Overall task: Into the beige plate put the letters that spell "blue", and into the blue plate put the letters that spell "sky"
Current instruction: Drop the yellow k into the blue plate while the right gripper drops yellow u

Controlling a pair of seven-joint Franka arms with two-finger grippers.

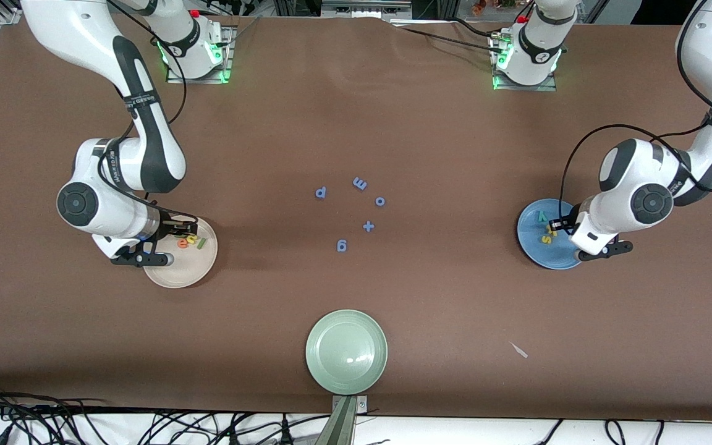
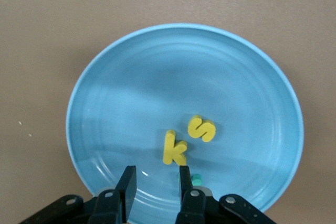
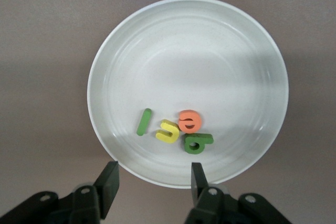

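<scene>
The right claw hangs over the beige plate, which sits toward the right arm's end of the surface; its two fingers stand wide apart with nothing between them. In that plate lie all four "blue" letters, close together: the thin green "l", the yellow "u" just beside it, the orange "e" touching the "u", and the dark green "b" against both. The left claw hangs over the blue plate at the left arm's end of the surface; its fingers are parted a little and hold nothing. In the blue plate the yellow "k" and yellow "s" lie side by side, nearly touching, and the teal "y" lies a little apart from them; in the left wrist view only a small teal bit shows beside one finger. Between the two plates, mid-surface, five blue pieces lie scattered, a plus sign among them. A pale green plate sits nearer the front camera than these, with nothing in it. A small pale scrap lies on the surface toward the left arm's end.
</scene>
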